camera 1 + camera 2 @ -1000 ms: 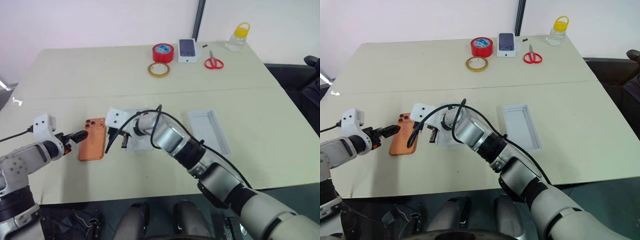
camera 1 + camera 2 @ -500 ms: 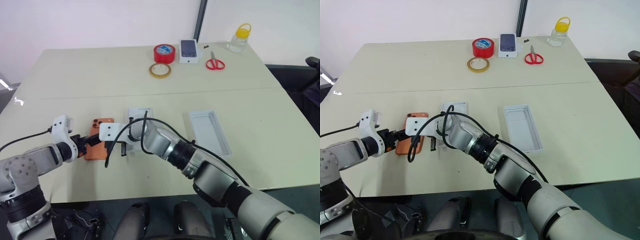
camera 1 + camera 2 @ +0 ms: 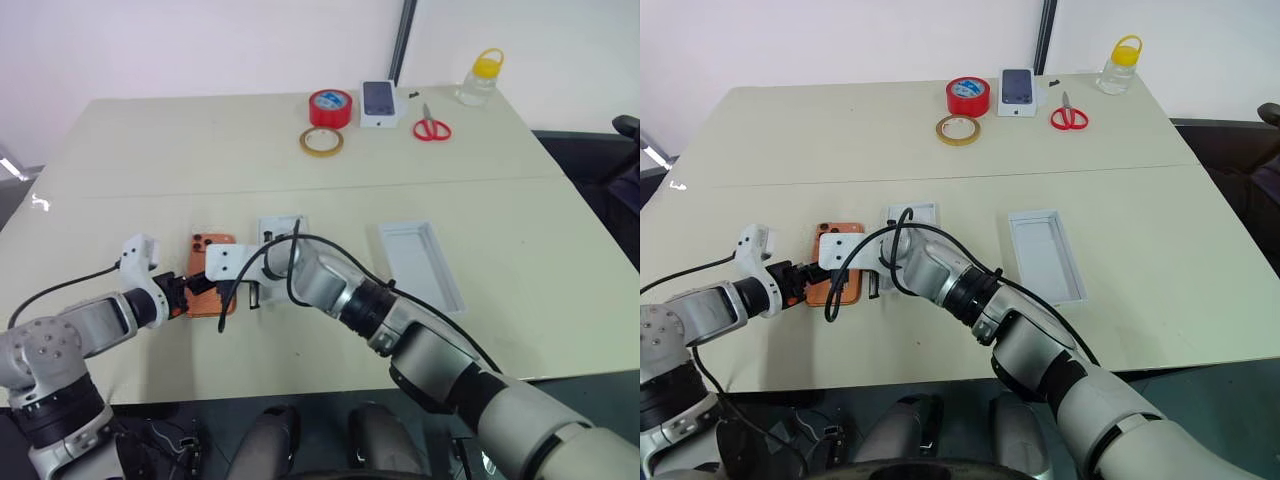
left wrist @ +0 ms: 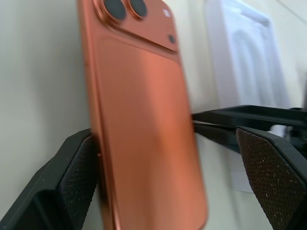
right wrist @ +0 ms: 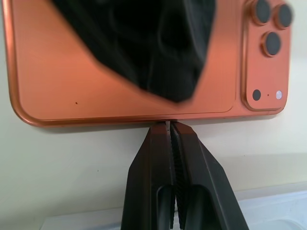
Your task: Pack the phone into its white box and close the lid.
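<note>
We find the phone [image 3: 211, 288] lying flat and back-up on the counter [image 3: 300, 180], toward its near-left part, with the lens cluster at its far end. Our left gripper [image 4: 168, 158] is released wide and straddles the phone's near end across its width: one pad [image 4: 79, 179] sits at or just beside the left long edge, while the other pad [image 4: 268, 177] stands clear of the right edge. Our right gripper [image 5: 171, 139] is clenched with nothing between its fingers, and its tips rest against the phone's right long edge, seemingly to brace or nudge it. Just right of the phone lies the white box's base, a walled tray with an oval recess, and well to the right sits the box's lid [image 3: 420, 265], open side up and empty. By our reading the phone is slim, rigid and moderately heavy for its size, and its smooth metallic back and rounded edges look slippery, so a pinch on the faces is not available while it lies flat. We judge the best hold to be across the two long edges near the middle or lower half, keeping clear of the lenses, and we should squeeze firmly but gently since the hidden glass face is fragile.
</note>
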Controlling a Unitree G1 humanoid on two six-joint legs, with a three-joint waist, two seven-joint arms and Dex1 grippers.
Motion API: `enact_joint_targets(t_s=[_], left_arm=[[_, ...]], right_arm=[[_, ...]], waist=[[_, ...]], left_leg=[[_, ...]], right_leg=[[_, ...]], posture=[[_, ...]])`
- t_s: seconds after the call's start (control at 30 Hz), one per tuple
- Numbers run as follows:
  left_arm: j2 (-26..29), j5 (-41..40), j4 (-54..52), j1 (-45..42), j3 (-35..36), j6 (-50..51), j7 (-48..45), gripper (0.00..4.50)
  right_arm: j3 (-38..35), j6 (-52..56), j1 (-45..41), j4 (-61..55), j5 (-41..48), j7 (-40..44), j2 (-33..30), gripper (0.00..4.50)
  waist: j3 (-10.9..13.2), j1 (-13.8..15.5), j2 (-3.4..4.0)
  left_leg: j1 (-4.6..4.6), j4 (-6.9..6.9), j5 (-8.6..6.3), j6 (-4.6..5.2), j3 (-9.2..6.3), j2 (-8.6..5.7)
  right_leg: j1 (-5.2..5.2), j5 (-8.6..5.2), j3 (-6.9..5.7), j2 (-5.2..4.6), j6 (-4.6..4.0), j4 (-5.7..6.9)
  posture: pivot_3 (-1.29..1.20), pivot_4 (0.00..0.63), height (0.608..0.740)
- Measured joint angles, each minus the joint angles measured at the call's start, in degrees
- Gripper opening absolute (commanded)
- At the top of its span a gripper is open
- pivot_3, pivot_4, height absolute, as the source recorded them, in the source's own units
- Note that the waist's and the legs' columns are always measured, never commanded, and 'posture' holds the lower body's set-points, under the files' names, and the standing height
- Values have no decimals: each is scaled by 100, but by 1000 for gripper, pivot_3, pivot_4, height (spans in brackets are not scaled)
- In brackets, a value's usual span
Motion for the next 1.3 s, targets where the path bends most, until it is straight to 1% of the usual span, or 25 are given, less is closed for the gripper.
enact_joint_targets(t_s=[0.2, 0.37, 0.43, 0.47, 0.5, 0.73, 0.87, 0.97, 1.07, 1.1, 1.17, 1.3], left_arm=[[-45, -337, 191, -69, 68, 51, 173, 4500], [-33, -498, 356, -124, 271, 123, 324, 4500], [-31, -588, 425, -127, 379, 131, 380, 3967], [-24, -602, 468, -122, 419, 131, 431, 3666], [-14, -604, 496, -112, 433, 130, 484, 3249], [11, -905, 462, 56, 697, 130, 795, 3249], [-191, -1219, 438, 131, 1018, 130, 1091, 3249], [-409, -1509, 431, 174, 1260, 130, 1356, 2397], [-490, -1749, 417, 209, 1346, 130, 1580, 903], [-510, -1851, 415, 213, 1370, 128, 1634, 476], [-598, -2268, 248, 205, 1381, 115, 1693, 476], [-604, -2871, 216, 520, 1245, -150, 2122, 476]], right_arm=[[-4, -57, 61, -60, -42, 3, 0, 146], [-6, -60, 64, -76, -42, 29, -1, 146], [-6, -59, 73, -93, -42, 47, -1, 0], [-6, -59, 82, -108, -42, 62, -5, 0], [-6, -58, 92, -130, -42, 69, -14, 0], [-11, 67, 113, -286, -41, 117, -108, 0], [-40, 199, 208, -528, -38, 131, -230, 0], [-134, 358, 253, -826, -29, 167, -339, 0], [-184, 475, 296, -1025, -28, 176, -441, 0], [-187, 516, 318, -1077, -28, 178, -457, 0], [-190, 594, 351, -1273, -19, 194, -538, 0], [-357, 753, 357, -1660, 26, 234, -703, 0]], waist=[[0, -31, -1], [0, -45, -1], [0, -47, -1], [0, -51, -2], [0, -52, -2], [1, -50, -3], [2, -46, -5], [2, -42, -7], [2, -42, -7], [2, -44, -8], [1, -40, -9], [1, -52, -9]], left_leg=[[0, 0, 0, 0, 0, 1], [0, 0, 0, 0, 0, 2], [0, 0, 0, 0, 0, 3], [-1, 0, 0, 0, 0, 3], [-1, -1, 0, -1, 0, 4], [-3, -1, 0, -2, 0, 5], [-5, 0, 0, -2, 0, 5], [-11, 1, -1, -2, 0, 5], [-11, 1, 0, -2, 0, 5], [-11, 1, -1, -2, 0, 5], [-12, 3, -1, -2, 0, 6], [-13, 0, -1, -4, 1, 10]], right_leg=[[-1, 0, 0, 1, 0, 1], [-2, 0, 1, 2, 0, 1], [-3, 0, 1, 3, 0, 2], [-4, 0, 1, 3, 0, 2], [-4, 0, 2, 4, 0, 2], [-6, 0, 2, 6, 0, 2], [-6, 0, 2, 5, 0, 2], [-6, 0, 2, 5, 0, 2], [-5, 0, 2, 5, 0, 2], [-5, 0, 2, 5, 0, 2], [-4, 0, 2, 5, 0, 2], [-2, 0, 6, 9, 0, 4]], posture=[[0, 150, 740], [0, 150, 740], [0, 150, 740], [0, 150, 740], [0, 150, 740], [0, 150, 740], [0, 150, 740], [0, 150, 740], [0, 150, 740], [0, 150, 740], [0, 150, 740], [0, 150, 740]])
